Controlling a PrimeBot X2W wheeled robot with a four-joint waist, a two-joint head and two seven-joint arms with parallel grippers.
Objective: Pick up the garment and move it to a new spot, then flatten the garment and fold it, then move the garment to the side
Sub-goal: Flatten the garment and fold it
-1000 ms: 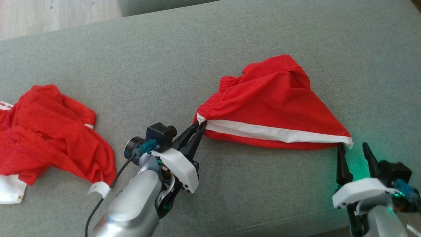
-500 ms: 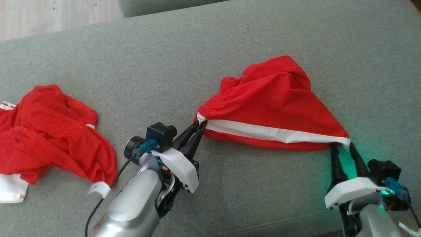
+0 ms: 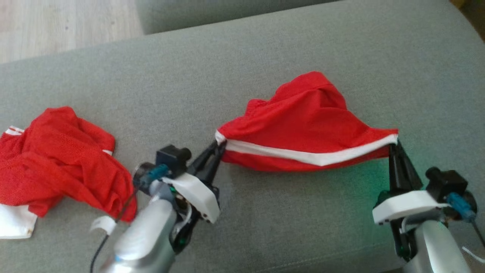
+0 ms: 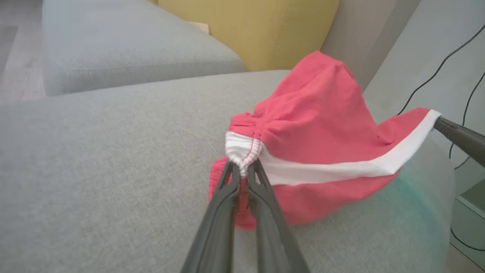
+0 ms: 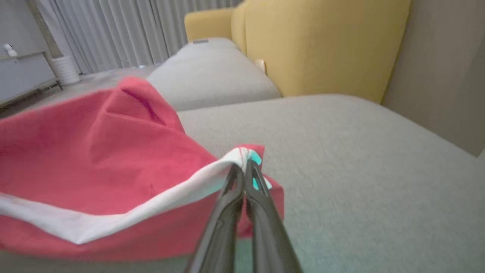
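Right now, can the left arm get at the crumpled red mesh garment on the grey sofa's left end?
Probably not yet: the left gripper is shut on the white-striped red shorts. The crumpled red garment lies close beside that arm, nothing between, once it lets go.

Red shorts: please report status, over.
Both shut on the red shorts: left gripper at waistband corner, right gripper at hem corner. Striped edge spans between them, rest drapes on the sofa. Second red garment apart, far left.
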